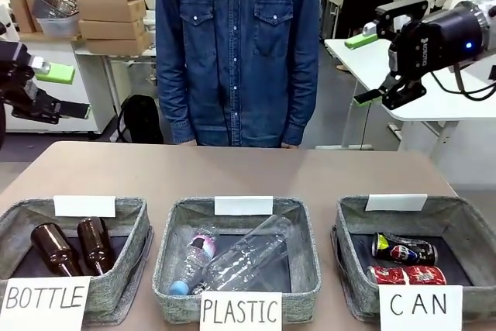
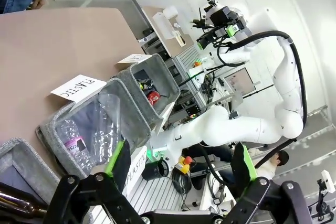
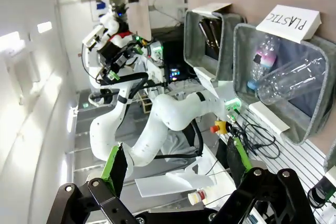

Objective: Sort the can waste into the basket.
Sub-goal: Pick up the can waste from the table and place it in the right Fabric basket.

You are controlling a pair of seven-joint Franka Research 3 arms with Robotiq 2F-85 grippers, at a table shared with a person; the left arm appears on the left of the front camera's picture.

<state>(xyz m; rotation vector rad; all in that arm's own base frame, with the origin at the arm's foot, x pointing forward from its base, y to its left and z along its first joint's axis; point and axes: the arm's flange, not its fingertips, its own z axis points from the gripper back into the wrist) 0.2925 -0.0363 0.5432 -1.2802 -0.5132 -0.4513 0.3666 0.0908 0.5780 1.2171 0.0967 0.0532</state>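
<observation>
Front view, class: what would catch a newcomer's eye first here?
Three signed grey baskets line the near table edge; the CAN basket at right holds a dark can and a red can. Both the left gripper and right gripper hang open, raised at the sides.

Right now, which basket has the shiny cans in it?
The basket signed "CAN", at the robot's right end of the row. It holds a dark can and a red can; the others hold brown bottles and clear bottles.
</observation>
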